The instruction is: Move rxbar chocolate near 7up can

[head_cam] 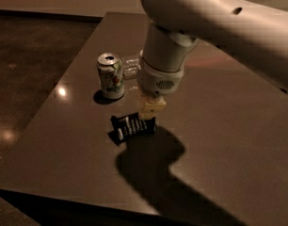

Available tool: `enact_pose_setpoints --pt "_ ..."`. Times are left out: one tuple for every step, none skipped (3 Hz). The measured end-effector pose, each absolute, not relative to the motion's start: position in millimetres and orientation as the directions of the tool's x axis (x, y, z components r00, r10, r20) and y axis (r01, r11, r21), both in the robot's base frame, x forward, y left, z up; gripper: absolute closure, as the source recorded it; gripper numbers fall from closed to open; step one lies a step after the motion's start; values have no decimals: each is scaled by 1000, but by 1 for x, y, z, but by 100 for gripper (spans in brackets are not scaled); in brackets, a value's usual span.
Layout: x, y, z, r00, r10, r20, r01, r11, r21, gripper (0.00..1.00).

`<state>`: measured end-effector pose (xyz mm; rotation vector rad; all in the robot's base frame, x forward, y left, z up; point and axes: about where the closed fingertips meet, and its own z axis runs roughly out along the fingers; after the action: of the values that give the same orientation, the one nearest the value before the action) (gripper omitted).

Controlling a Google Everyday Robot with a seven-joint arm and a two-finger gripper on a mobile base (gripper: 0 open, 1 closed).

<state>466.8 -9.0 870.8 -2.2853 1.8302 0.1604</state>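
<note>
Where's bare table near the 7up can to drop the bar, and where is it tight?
Free: the table left of and in front of the 7up can, including the strip between it and the rxbar chocolate in the gripper. Crowded: right of the can, where the water bottle lies behind the arm.

arm angles down from upper right, pincer (149, 120) pointing downward centrally.

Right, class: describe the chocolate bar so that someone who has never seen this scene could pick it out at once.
Find the dark table, then the big white arm over it. Right under its pincer, which holds one end, is the rxbar chocolate: flat, black, white-lettered, unlike the upright 7up can behind it.
</note>
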Motion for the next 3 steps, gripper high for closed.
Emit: enact_pose_setpoints --pt "478 12 876 237 -946 -222 -970 -216 -113 100" --pt "501 35 880 251 -946 -206 -964 -224 -147 97" --pt "512 39 880 251 -950 -186 -961 -221 -167 74"
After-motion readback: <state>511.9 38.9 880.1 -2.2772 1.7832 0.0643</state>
